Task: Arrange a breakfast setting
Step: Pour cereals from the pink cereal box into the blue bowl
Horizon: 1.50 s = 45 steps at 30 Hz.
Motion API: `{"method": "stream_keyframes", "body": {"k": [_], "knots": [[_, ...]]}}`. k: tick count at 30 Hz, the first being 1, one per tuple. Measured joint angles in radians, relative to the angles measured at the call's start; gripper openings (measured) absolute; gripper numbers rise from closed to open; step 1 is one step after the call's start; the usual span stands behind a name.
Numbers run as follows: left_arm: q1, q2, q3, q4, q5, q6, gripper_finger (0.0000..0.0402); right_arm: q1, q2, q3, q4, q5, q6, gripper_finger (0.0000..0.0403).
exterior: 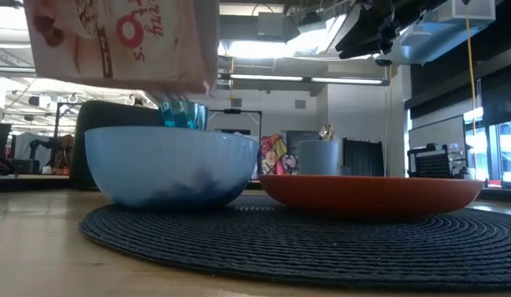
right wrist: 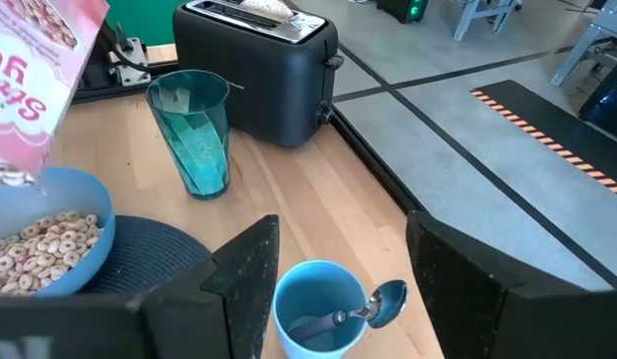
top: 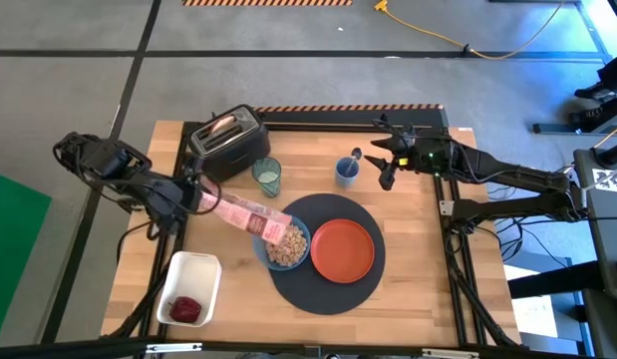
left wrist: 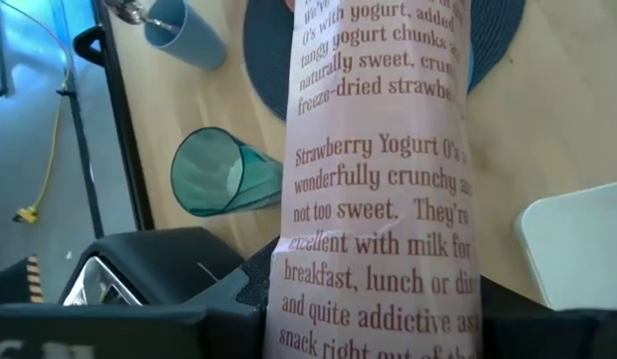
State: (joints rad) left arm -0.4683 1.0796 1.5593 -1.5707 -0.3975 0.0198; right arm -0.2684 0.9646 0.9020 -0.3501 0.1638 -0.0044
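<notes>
My left gripper (top: 195, 195) is shut on a pink cereal box (top: 250, 213), which tilts with its open end over the small blue bowl (top: 286, 247). The bowl holds cereal rings and stands on the dark round mat (top: 323, 289) beside the orange plate (top: 341, 249). The green tumbler (top: 267, 177) stands upright by the mat's far edge. The metal spoon (right wrist: 380, 302) stands in a blue cup (right wrist: 318, 309), its bowl end above the rim. My right gripper (right wrist: 338, 289) is open, in the air near that cup, apart from it. My left gripper pinches the cereal box near its closed end (left wrist: 373, 299) between its two fingers, which lie across the box's narrow width. The box is lifted clear and slants down toward the table's right. Its open end (right wrist: 14, 170) hangs just above the bowl's cereal.
A black toaster (top: 228, 142) with bread in its slot stands at the far left. A white tray (top: 188, 287) holding something red sits at the near left. The table's near right part is bare wood.
</notes>
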Motion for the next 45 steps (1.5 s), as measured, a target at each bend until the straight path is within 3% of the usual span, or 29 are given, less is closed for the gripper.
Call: {"method": "stream_keyframes", "body": {"k": [8, 14, 19, 24, 28, 38, 45], "knots": [[0.0, -0.087, 0.0, 0.0, -0.005, -0.12, 0.0139, 0.0, 0.0, 0.0, -0.001, 0.0, 0.0, 0.0211], [0.0, -0.125, 0.0, 0.025, -0.124, -0.277, 0.0139, 0.0, 0.0, 0.0, 0.001, 0.0, 0.0, 0.0211], [0.0, -0.135, 0.0, 0.119, -0.166, -0.276, 0.0139, 0.0, 0.0, 0.0, 0.008, -0.008, 0.01, 0.0211], [0.0, -0.133, -0.001, 0.21, -0.174, -0.248, 0.0136, 0.0, 0.0, 0.0, 0.008, -0.07, 0.026, 0.0211], [0.0, -0.131, -0.007, 0.298, -0.241, -0.228, 0.0127, 0.0, 0.0, 0.0, 0.009, -0.139, 0.026, 0.0211], [0.0, -0.226, -0.209, 0.668, -0.451, -0.137, 0.0115, 0.001, 0.0, 0.0, 0.016, -0.202, 0.024, 0.0211], [0.017, -0.334, -0.467, 1.08, -0.49, 0.026, 0.0115, 0.0, 0.0, 0.0, 0.106, -0.22, 0.009, 0.0211]]}}
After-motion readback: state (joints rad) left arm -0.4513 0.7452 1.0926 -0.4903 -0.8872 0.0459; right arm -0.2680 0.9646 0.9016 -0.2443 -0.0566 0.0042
